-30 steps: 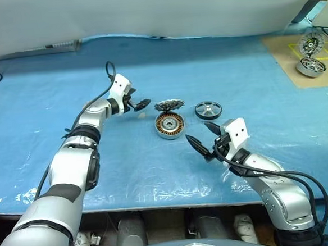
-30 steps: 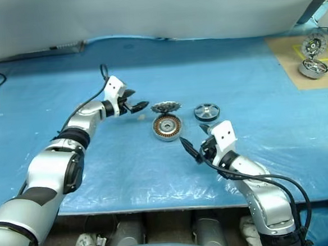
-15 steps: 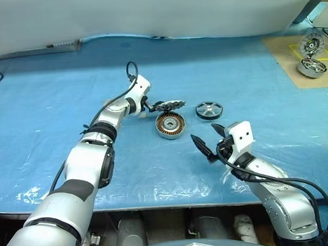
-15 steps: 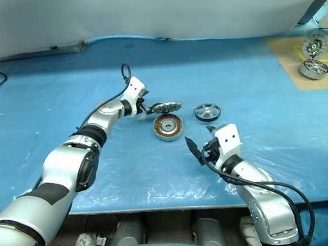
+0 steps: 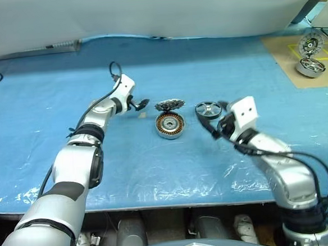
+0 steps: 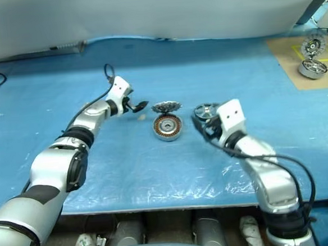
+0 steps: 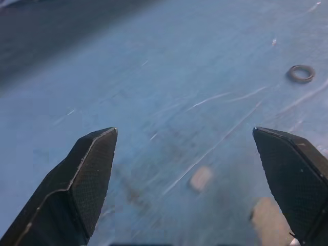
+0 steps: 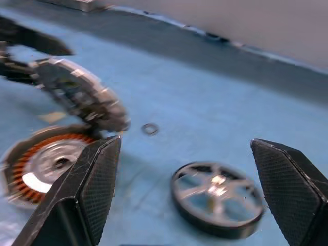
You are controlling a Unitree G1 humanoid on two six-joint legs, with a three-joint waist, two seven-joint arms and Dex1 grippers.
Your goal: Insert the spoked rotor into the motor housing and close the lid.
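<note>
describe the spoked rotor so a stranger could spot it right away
On the blue table, find the open motor housing with copper windings near the middle. The spoked rotor lies flat just right of it: a dark wheel with broad spokes, unlike the toothed lid standing behind the housing.

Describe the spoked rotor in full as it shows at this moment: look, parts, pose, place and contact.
The spoked rotor is a small dark grey metal wheel with a thick rim, a few broad spokes and a central hub. It lies flat on the blue table cover, just right of the motor housing, apart from it. The open right gripper is close by it, not gripping it; nothing but the cover touches it.
</note>
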